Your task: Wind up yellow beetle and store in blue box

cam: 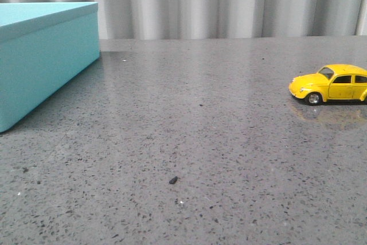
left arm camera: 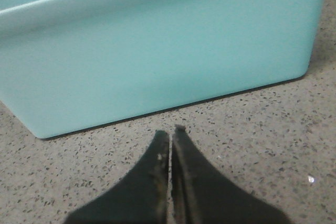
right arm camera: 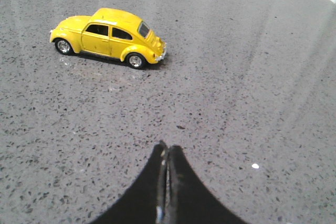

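So the yellow beetle (cam: 332, 84) is parked over on the right side of the grey speckled surface (cam: 189, 142), all four wheels down, nose pointing left in the front view and its tail cut off by the edge of the shot. The blue box (cam: 43, 55) sits way over at the far left, well apart from the car, with a big stretch of surface between them; only one corner and part of the open top show from the front. There's a tiny dark speck (cam: 173, 180) lying on the surface nearer the camera, roughly mid-table. Neither arm shows in the front view. From the right wrist camera you get the beetle (right arm camera: 107, 38) side-on, with dark windows and silver hubcaps, and the right fingers (right arm camera: 167, 182) are pinched together with basically no gap, holding nothing and not touching the car, just near it. Left wrist camera is pretty much the same deal: the left fingers (left arm camera: 170, 177) are closed tight on nothing, tips just short of the box's (left arm camera: 157, 51) plain side wall, not in contact. Grey curtain (cam: 229, 1) behind everything.
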